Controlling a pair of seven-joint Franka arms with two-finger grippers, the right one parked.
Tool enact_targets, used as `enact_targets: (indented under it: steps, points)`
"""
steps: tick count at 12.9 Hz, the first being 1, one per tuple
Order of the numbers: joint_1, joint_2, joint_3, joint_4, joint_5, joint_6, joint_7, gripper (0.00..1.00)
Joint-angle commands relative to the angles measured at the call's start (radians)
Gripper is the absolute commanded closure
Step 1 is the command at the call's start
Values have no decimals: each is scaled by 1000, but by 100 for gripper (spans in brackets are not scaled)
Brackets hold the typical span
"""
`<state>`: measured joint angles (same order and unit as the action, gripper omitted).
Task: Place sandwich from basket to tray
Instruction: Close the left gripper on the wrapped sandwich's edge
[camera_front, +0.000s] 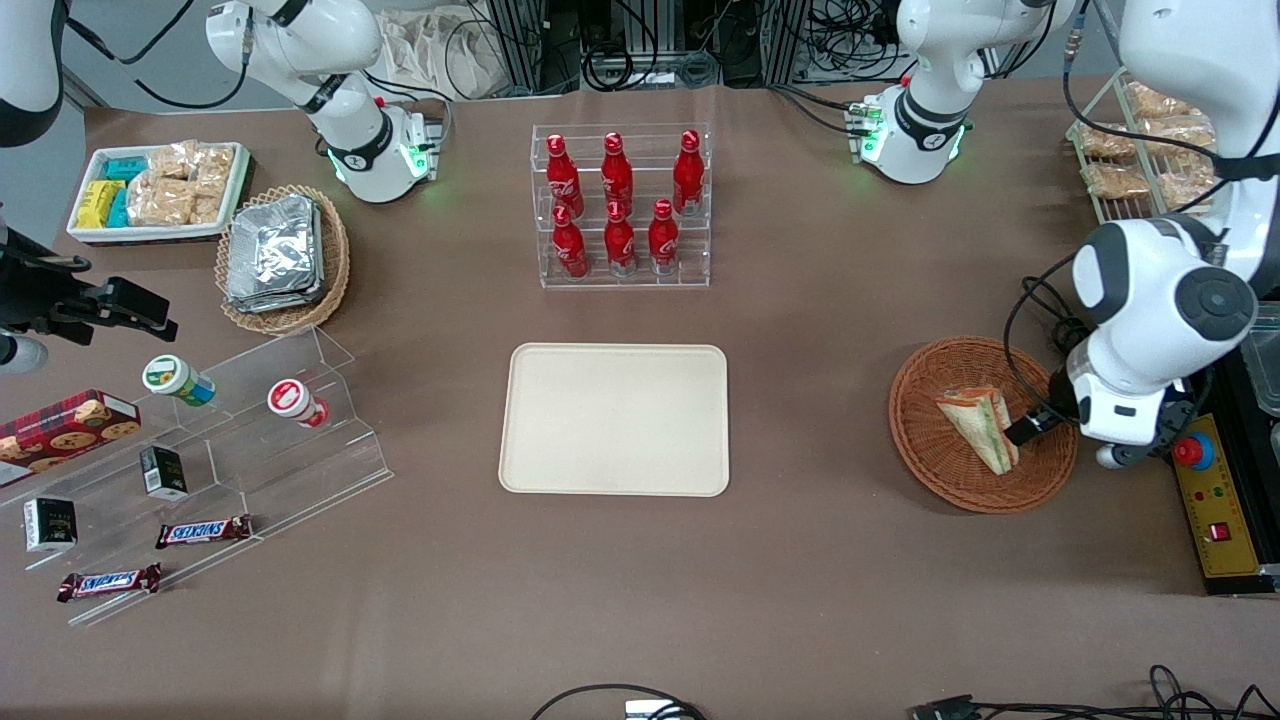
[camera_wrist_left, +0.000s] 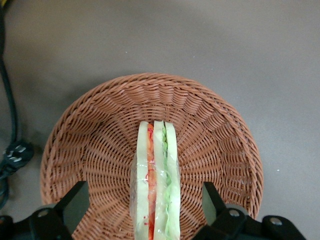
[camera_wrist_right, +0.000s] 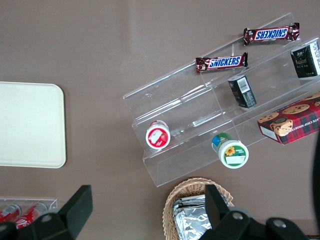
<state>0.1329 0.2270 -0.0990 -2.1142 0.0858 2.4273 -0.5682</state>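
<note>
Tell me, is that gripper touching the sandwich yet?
Apart. The left wrist view shows the gripper open above the sandwich in the basket, with bare wicker visible between each finger and the wrap.

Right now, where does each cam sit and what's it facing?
Front: overhead, facing both arms; shows tray, basket.
Left wrist: on the working arm, looking down; open gripper hovers above the sandwich in the basket.
Right wrist: parked arm, looking down at the snack shelf.
Shared: tray in front and right wrist.
</note>
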Motion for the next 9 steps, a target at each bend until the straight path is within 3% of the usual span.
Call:
enact_targets:
  steps: [1, 9]
  points:
    - [8, -57, -7, -93, 0, 82, -13, 0]
    - [-19, -28, -15, -115, 6, 85, -82, 0]
